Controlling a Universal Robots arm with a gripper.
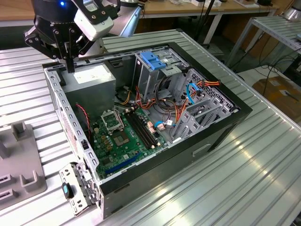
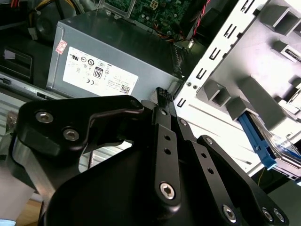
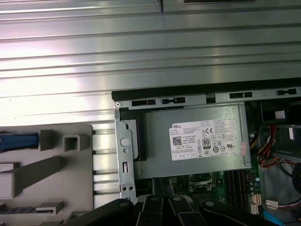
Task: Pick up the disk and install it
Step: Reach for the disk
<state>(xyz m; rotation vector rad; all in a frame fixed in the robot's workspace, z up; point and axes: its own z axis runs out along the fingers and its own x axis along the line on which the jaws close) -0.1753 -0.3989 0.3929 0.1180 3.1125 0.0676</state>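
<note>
The disk (image 2: 263,148) shows as a bright blue carrier rail with a silver edge, lying on the pale grey fixture (image 2: 244,70). In the first wrist view its blue end (image 3: 19,141) rests on the same fixture (image 3: 61,165), beside the open computer case. My black gripper (image 1: 70,61) hangs over the case's rear corner at the exterior view's left, just above the grey power supply (image 1: 91,77). The fingertips (image 2: 162,96) are shut with nothing between them, and stand well apart from the disk.
The open computer case (image 1: 235,113) lies on a ribbed metal table, with the motherboard (image 1: 122,136), cables and a drive cage holding a blue carrier (image 1: 153,59). The power supply (image 3: 197,141) bears a white label. A grey fixture (image 1: 19,160) lies at the exterior view's left.
</note>
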